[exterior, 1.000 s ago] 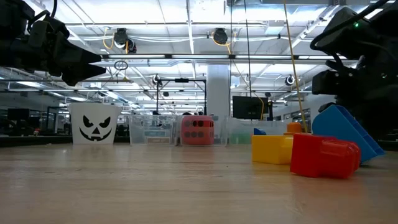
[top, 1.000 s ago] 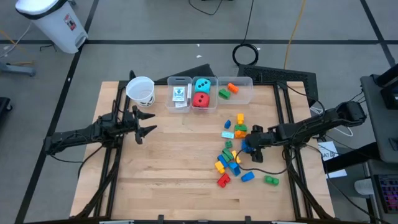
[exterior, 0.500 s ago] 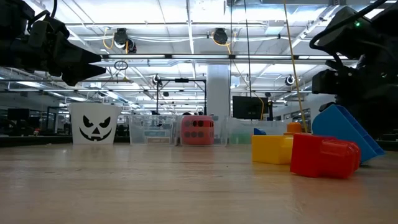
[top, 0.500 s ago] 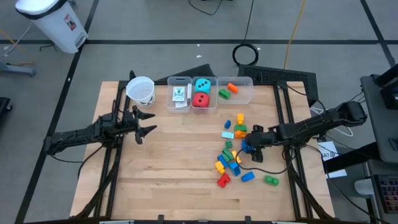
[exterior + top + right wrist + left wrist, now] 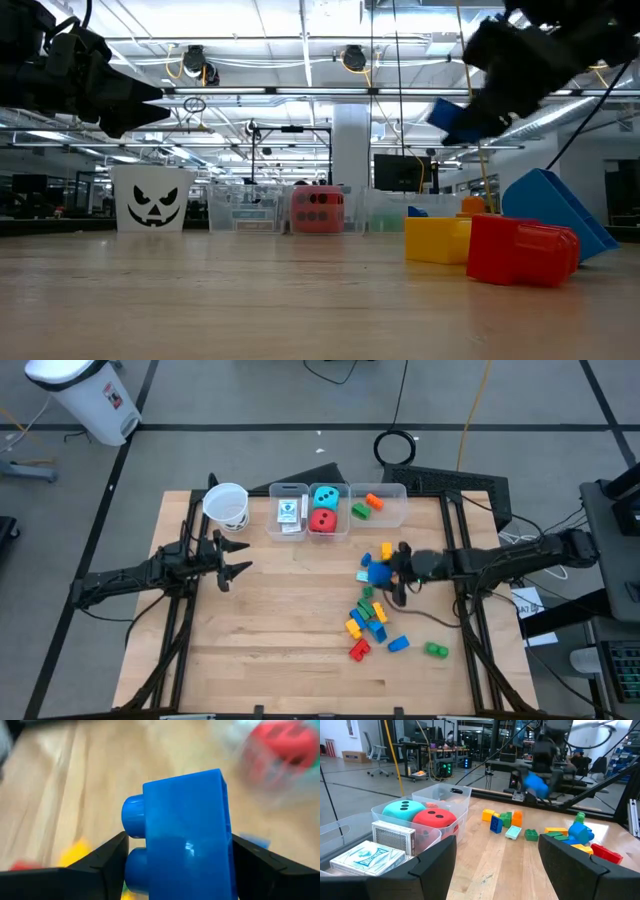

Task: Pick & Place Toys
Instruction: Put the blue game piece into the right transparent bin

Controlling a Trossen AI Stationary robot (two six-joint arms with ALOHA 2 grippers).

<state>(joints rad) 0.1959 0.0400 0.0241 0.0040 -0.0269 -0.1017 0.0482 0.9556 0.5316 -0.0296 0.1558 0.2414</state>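
Right hand (image 5: pixel 385 572) has lifted off the brick pile (image 5: pixel 368 618) and moved toward the bins (image 5: pixel 388 506), now clenched on a blue brick (image 5: pixel 185 835) held clear above the bench (image 5: pixel 270 640); earlier it was low among the bricks. Left hand (image 5: pixel 232 559) unchanged, fingers apart and holding nothing, near the cup (image 5: pixel 226 506). Both dice (image 5: pixel 323 508) sit in the middle bin.

Grey floor (image 5: pixel 250 400) with dark lines, white bin (image 5: pixel 85 395) (upper corner), bright ceiling lights (image 5: pixel 300 45)
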